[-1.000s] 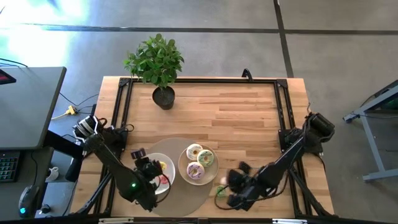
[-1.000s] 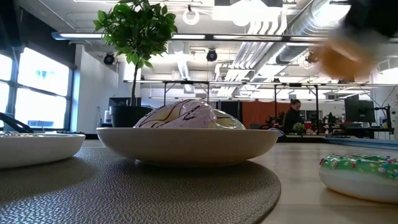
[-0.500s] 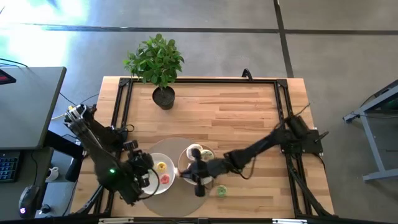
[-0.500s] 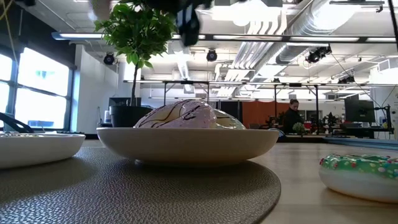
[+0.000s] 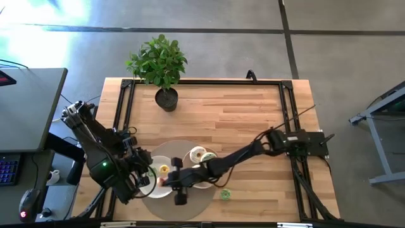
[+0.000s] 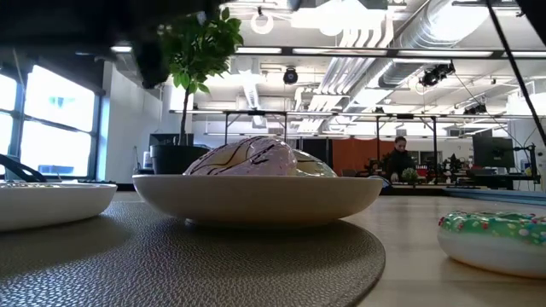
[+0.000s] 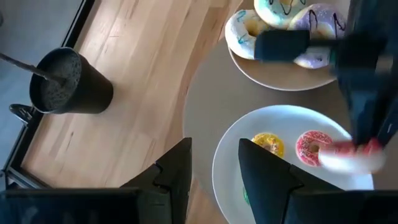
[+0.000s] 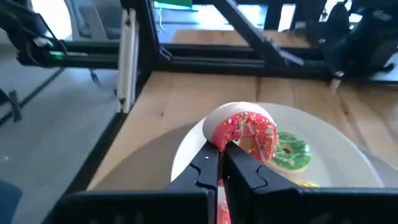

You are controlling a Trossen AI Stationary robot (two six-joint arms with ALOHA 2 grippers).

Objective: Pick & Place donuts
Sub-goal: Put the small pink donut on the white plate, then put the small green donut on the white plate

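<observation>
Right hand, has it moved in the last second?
Yes. The right hand has swung left across the mat, from beside the green donut to the left plate.

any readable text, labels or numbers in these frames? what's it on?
None readable.
The donuts, plates, plant pot and both arms carry no visible lettering.
Screens and signs in the room behind, in the low view, are too small to read.

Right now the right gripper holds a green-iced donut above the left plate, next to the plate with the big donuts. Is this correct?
Not quite: the donut that the right gripper holds is iced red-pink, not green, as the right wrist view shows. The green one lies on the left plate under it. The rest is correct.
</observation>
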